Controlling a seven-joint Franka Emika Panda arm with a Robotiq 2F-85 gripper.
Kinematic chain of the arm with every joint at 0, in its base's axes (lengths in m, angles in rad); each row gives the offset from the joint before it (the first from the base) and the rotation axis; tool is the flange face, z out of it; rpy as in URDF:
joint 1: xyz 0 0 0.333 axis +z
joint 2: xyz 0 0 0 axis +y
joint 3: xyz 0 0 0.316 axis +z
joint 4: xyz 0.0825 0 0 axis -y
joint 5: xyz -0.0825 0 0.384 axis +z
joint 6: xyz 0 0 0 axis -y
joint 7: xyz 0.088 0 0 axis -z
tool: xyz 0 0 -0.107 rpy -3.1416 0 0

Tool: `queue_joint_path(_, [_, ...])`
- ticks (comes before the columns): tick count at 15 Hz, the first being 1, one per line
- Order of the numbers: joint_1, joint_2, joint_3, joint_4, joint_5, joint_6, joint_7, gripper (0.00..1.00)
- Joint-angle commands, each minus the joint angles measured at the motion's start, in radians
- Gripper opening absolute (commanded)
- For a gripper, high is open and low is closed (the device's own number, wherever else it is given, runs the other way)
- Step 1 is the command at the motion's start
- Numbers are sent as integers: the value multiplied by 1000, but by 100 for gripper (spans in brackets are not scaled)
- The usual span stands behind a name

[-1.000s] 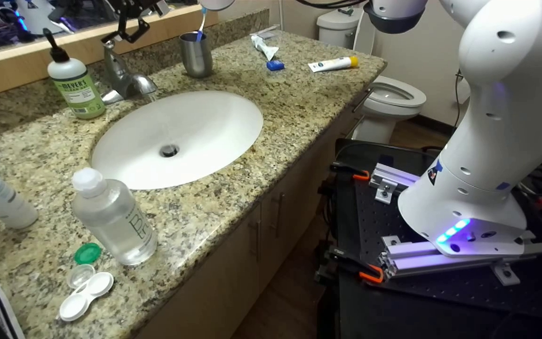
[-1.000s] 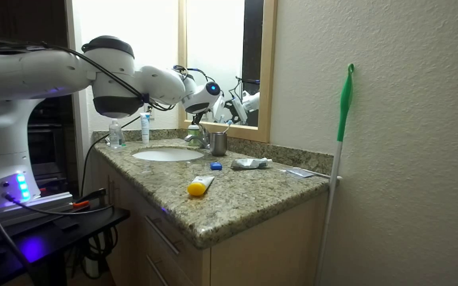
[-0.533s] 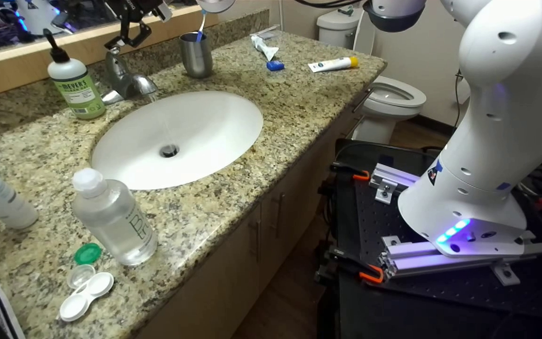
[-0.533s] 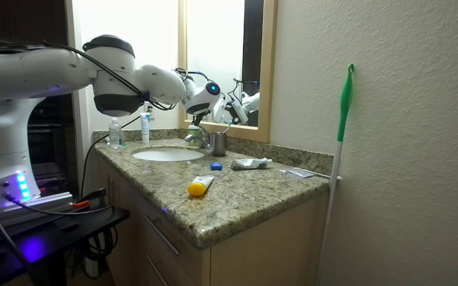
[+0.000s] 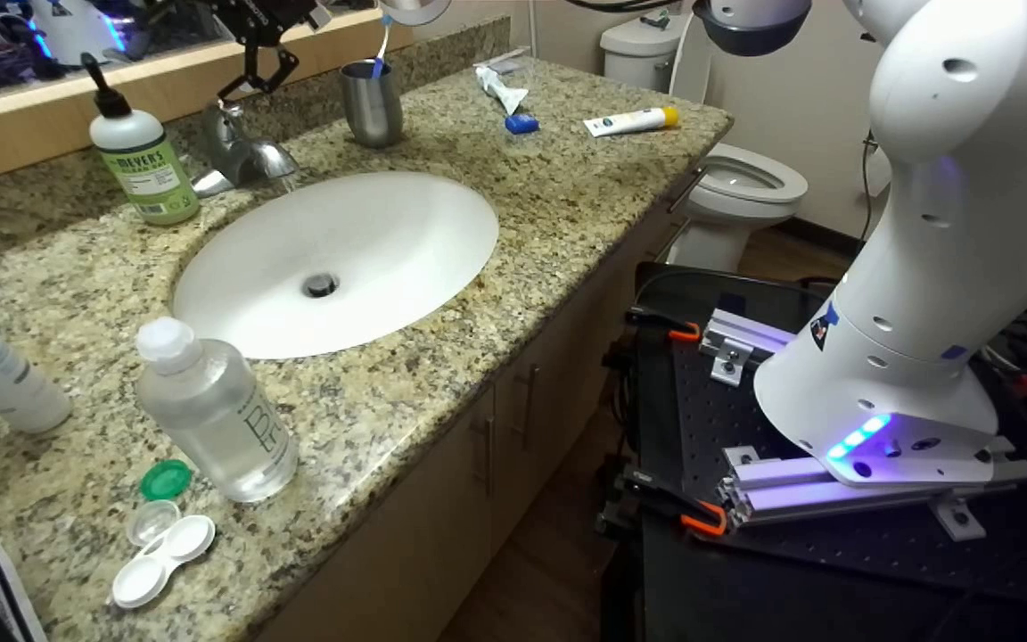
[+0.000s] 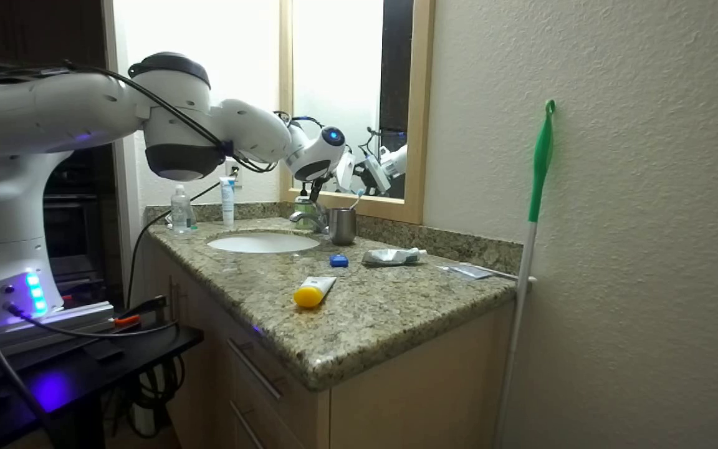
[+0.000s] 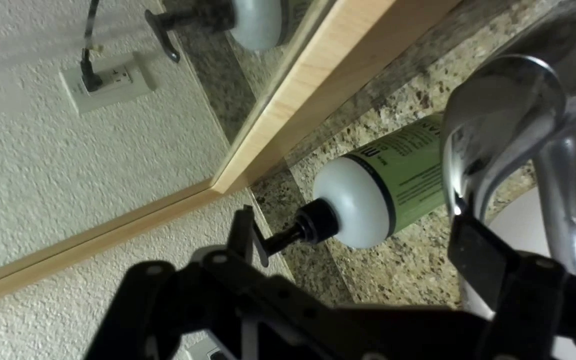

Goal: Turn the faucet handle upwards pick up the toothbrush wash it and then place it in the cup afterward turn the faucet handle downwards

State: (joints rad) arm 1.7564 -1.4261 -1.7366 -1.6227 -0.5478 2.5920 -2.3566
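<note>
The chrome faucet handle [image 5: 223,125] sits atop the faucet behind the sink. It also shows in the wrist view [image 7: 460,150] at the right. My gripper [image 7: 353,225] is wide open with nothing between its fingers. One finger [image 5: 255,85] is at the tip of the handle in an exterior view; whether it touches cannot be told. The grey metal cup [image 5: 373,111] stands upright right of the faucet, also seen in an exterior view [image 6: 342,227]. The blue and white toothbrush [image 5: 381,64] leans in it. A trace of water shows just under the spout.
A green soap bottle [image 5: 152,169] stands left of the faucet, close to my other finger in the wrist view. The mirror's wooden frame [image 7: 288,95] is behind. Around the sink [image 5: 442,214] are a clear bottle [image 5: 215,419], a yellow-capped tube [image 5: 629,122] and a blue box [image 5: 521,124].
In an exterior view the finger has moved right and slightly down, and the handle's tip now sits lower and further right. The water stream, visible down to the drain before, no longer shows there.
</note>
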Motion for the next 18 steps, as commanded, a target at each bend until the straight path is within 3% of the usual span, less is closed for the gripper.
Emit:
queue_joint_path(1, [-29, 61, -68, -21, -25, -30, -32, 100])
queue_joint_path(5, [-50, 35, -70, -40, -33, -53, -75, 100])
queue_joint_path(6, [-21, 32, -78, -4, -22, -34, -50, 100])
queue_joint_path(18, [-26, 32, -78, -12, -22, -41, -56, 100])
